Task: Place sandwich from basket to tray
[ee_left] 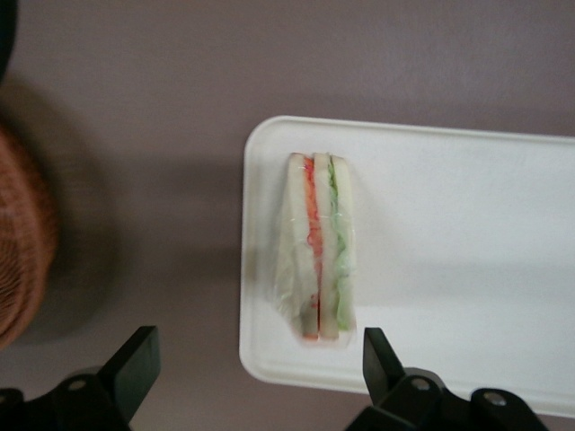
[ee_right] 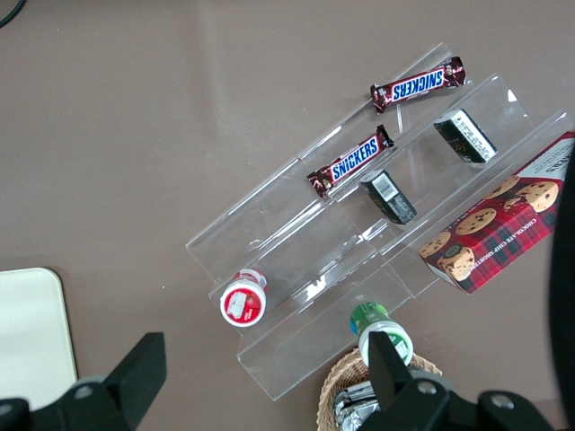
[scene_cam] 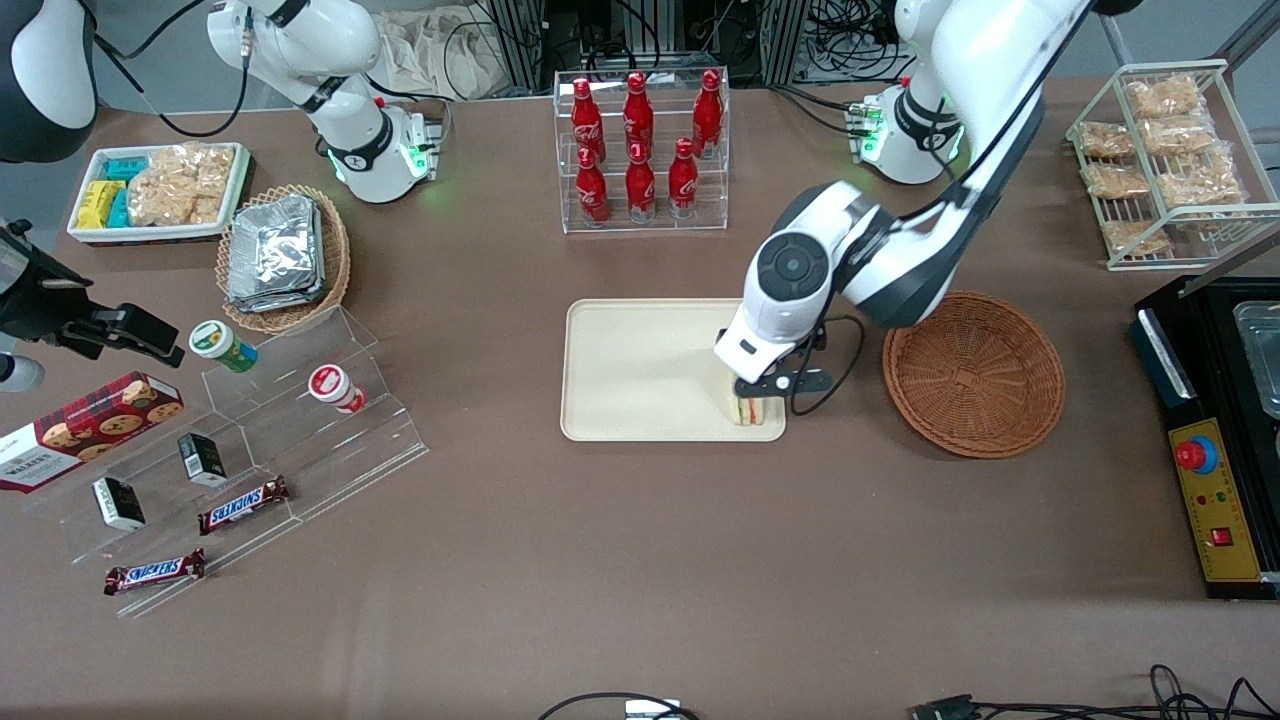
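Note:
The sandwich [scene_cam: 748, 410], a clear-wrapped white wedge with red and green filling, stands on the cream tray [scene_cam: 640, 370], at the tray corner nearest the front camera and the brown wicker basket [scene_cam: 975, 372]. It also shows in the left wrist view [ee_left: 319, 247] on the tray [ee_left: 458, 233]. My left gripper [scene_cam: 765, 388] is moving well above the sandwich. It is open and empty, fingers [ee_left: 135, 364] spread wide apart with the sandwich lying free between and below them. The basket holds nothing that I can see; its edge shows in the wrist view [ee_left: 22, 242].
A clear rack of red bottles [scene_cam: 640, 150] stands farther from the camera than the tray. A wire rack of snack bags [scene_cam: 1160, 160] and a black control box [scene_cam: 1215, 450] are at the working arm's end. A clear stepped stand [scene_cam: 250, 440] with snacks and a tan basket of foil packs [scene_cam: 280, 255] lie toward the parked arm's end.

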Tool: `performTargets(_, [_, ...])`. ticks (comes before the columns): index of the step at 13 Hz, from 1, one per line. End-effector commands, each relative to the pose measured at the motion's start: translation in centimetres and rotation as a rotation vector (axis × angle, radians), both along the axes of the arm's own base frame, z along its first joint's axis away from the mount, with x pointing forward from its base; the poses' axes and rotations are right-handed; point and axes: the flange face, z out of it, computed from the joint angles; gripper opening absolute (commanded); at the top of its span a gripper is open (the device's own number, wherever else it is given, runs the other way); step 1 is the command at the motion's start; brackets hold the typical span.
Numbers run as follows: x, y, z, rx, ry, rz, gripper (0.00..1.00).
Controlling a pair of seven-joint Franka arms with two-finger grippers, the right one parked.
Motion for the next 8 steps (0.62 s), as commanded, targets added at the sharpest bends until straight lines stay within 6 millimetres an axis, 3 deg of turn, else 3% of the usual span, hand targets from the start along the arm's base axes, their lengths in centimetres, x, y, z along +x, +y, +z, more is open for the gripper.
performTargets(1, [1.6, 4.2, 8.6, 0.003, 0.007, 0.078, 1.00])
performTargets(4, [3.1, 13.2, 14.8, 0.030, -0.071, 0.055, 1.00])
performTargets(6, [3.6, 19.9, 17.2, 0.022, -0.076, 0.054, 1.00])
performTargets(8, [3.2, 26.0, 18.3, 0.019, -0.083, 0.035, 1.00])
